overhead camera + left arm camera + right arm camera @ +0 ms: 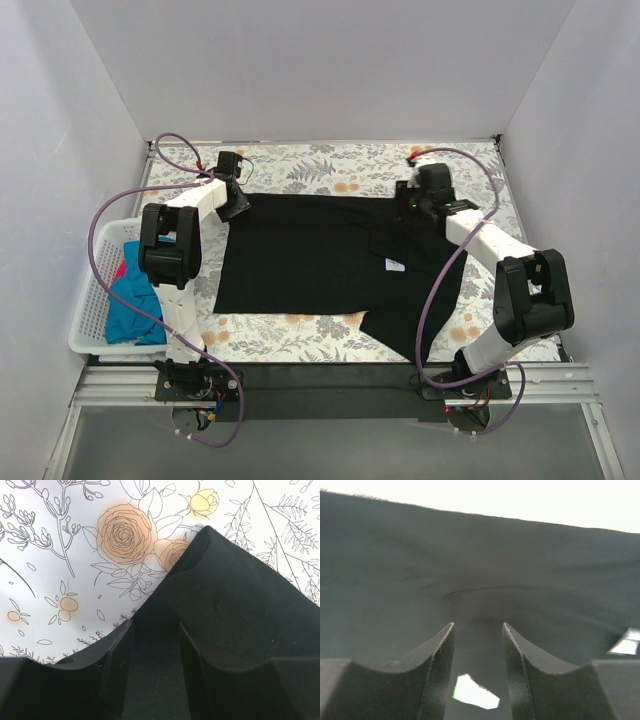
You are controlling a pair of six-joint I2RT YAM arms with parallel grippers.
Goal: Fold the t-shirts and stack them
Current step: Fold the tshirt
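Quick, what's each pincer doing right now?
Left pincer: open, over the black t-shirt corner.
Right pincer: open, over the same shirt, nothing gripped.

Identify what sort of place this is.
Probably a lab test cell: plain white panel walls boxing in a floral-print table cover, with a white plastic lattice basket at its side.

I have the large t-shirt (310, 255) spread mid-table (330, 170), the left gripper (237, 207) at its far left corner, the right gripper (412, 207) over its far right part. At the table's left edge sits the basket (88, 310), more shirts (135, 300) inside.
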